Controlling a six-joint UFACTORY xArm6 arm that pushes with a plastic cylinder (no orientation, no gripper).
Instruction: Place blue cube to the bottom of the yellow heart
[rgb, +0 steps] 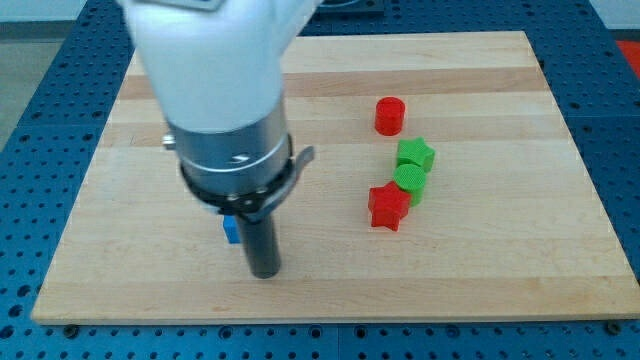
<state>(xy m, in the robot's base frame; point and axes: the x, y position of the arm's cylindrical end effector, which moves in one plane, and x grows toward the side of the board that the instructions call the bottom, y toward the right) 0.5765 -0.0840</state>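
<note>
A blue cube (230, 230) shows only as a small sliver at the view's lower left, mostly hidden behind my arm. My dark rod comes down just to its right, and my tip (264, 272) rests on the board slightly below and right of the cube. No yellow heart is visible; the arm's large white and grey body (225, 110) covers much of the board's left side.
A red cylinder (389, 116) sits at the upper right of centre. Below it are a green star (416, 154), a green cylinder (410, 180) and a red star (388, 207), close together. The wooden board (520, 260) lies on a blue perforated table.
</note>
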